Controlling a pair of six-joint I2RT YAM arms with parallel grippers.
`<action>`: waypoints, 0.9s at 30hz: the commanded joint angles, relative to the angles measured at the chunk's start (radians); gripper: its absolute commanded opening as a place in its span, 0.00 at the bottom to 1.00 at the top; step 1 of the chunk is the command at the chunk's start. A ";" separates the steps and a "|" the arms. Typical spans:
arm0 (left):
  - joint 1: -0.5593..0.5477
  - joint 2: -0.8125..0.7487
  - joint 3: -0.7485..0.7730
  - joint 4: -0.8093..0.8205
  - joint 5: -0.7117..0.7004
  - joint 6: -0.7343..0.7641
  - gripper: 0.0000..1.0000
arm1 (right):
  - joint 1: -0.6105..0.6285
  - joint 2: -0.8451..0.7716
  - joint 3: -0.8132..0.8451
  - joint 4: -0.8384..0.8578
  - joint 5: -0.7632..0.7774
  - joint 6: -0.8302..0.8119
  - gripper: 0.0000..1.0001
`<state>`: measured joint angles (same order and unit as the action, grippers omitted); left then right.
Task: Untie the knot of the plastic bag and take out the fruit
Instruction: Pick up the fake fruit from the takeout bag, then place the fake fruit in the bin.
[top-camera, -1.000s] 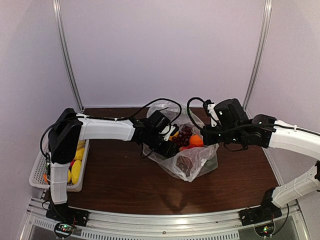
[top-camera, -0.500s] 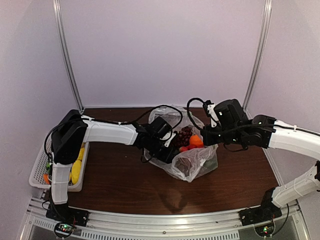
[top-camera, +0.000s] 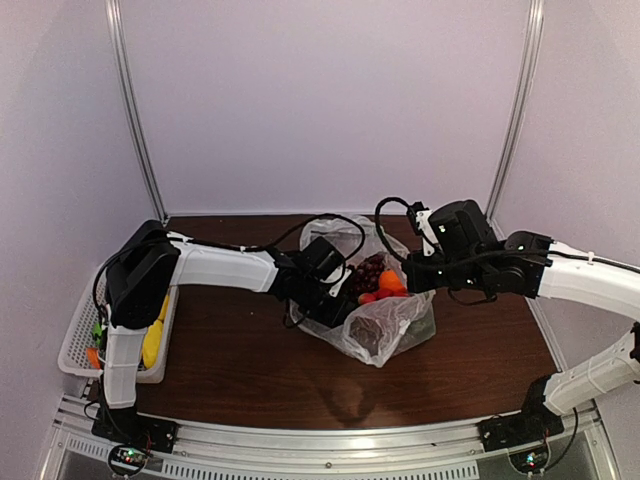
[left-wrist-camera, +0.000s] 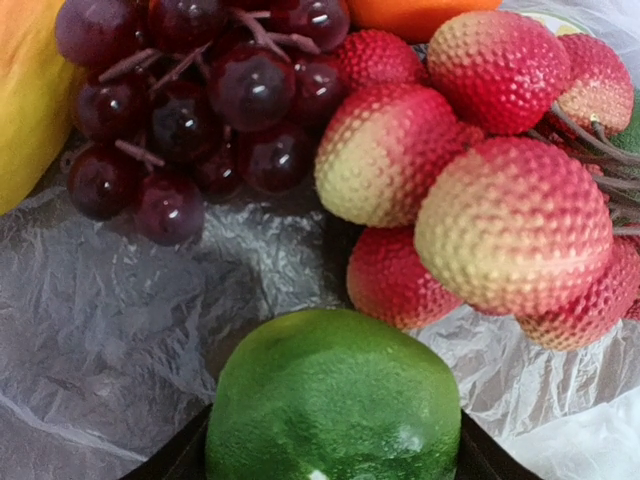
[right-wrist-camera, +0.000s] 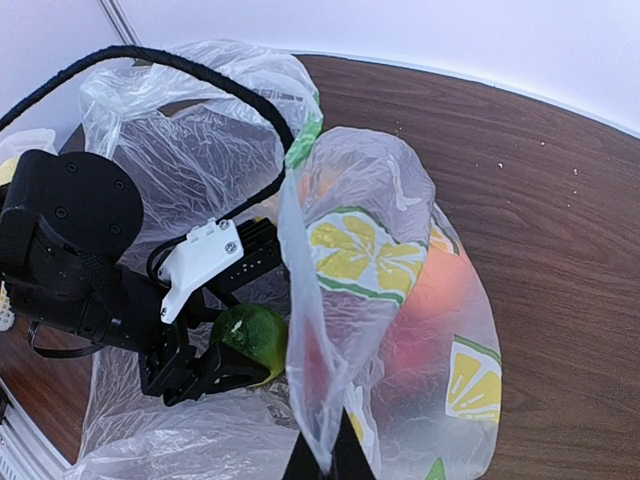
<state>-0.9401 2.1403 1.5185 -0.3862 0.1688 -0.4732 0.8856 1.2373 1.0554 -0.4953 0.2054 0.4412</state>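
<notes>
In the top view the plastic bag (top-camera: 385, 325) lies mid-counter (top-camera: 240, 350), mouth open; its film is thin and limp, so I hold it by the rim only. In the left wrist view my left gripper grasps a lime (left-wrist-camera: 335, 400), judged firm and slippery, across its widest part, near the grapes (left-wrist-camera: 200, 90). In the right wrist view my right gripper (right-wrist-camera: 322, 465) is clenched on a rim fold, holding the mouth up.

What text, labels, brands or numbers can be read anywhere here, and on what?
None can be read in any view.
plastic bag: only printed lemon-slice pictures, no words or numbers.
Arms and basket: no lettering visible.
</notes>
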 joint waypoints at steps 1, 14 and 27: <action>-0.008 -0.011 0.009 0.015 -0.025 0.007 0.63 | -0.004 -0.016 -0.014 0.009 0.003 0.007 0.00; -0.014 -0.196 -0.121 0.153 -0.076 0.036 0.59 | -0.004 -0.018 -0.015 0.006 0.010 0.005 0.00; -0.021 -0.372 -0.159 0.221 -0.043 0.068 0.59 | -0.004 -0.010 -0.014 0.011 0.007 0.008 0.00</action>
<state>-0.9569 1.8233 1.3575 -0.2241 0.1200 -0.4263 0.8856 1.2373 1.0550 -0.4953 0.2058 0.4416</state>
